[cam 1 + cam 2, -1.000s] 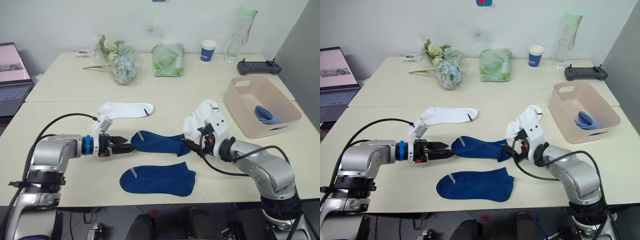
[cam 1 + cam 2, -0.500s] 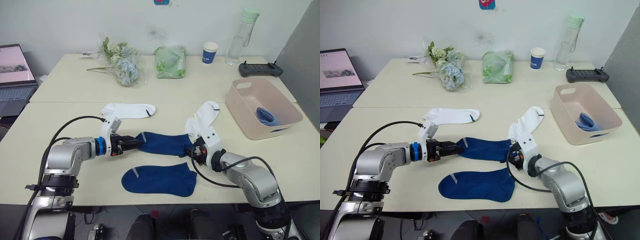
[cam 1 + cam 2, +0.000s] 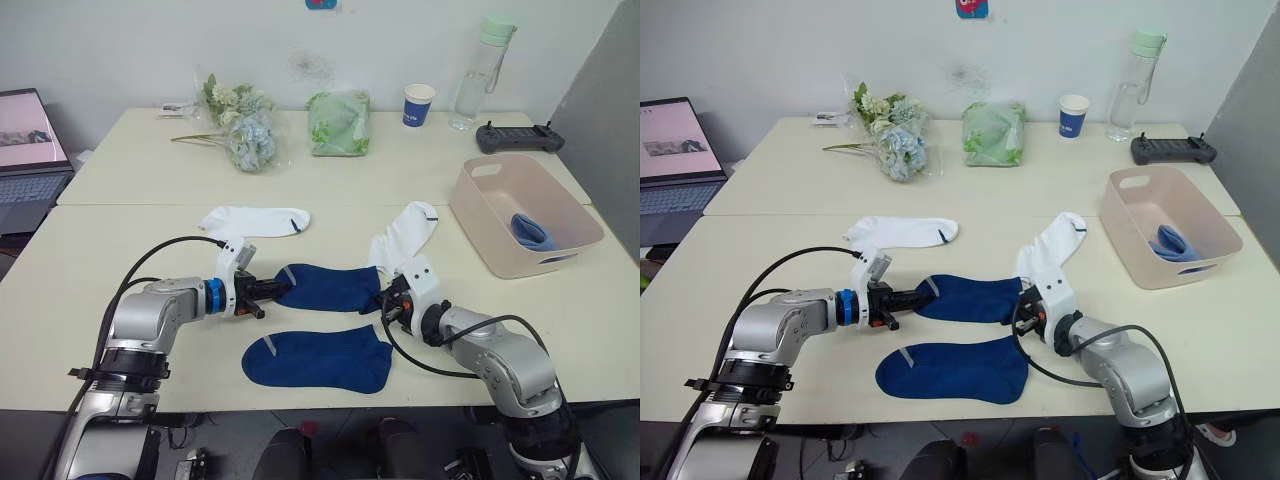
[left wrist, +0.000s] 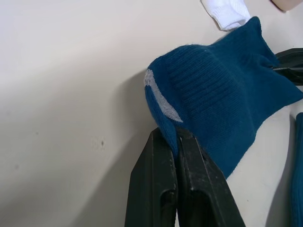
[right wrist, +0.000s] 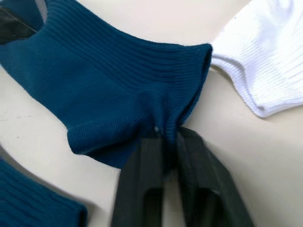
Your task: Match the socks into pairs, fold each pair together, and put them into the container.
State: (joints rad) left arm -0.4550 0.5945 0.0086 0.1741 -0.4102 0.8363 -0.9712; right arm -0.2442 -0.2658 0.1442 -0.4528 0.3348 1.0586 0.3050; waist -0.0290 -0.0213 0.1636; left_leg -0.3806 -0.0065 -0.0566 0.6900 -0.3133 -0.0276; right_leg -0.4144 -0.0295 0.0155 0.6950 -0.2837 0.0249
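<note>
Navy socks getting paired up, one pinched at both ends and ready to go onto its match.

Nearest the table edge the second navy sock (image 3: 318, 358) lies flat; just behind it the held navy sock (image 3: 328, 287) is stretched between the left gripper (image 3: 262, 291), fingers clamped on one end, and the right gripper (image 3: 383, 306), fingers clamped on the cuff. Looks like the next move is lifting it and laying it squarely over the near one. Further back sit two white socks (image 3: 255, 219) (image 3: 404, 232), and a light blue sock (image 3: 531, 231) already in the pink tub (image 3: 480, 214).
</note>
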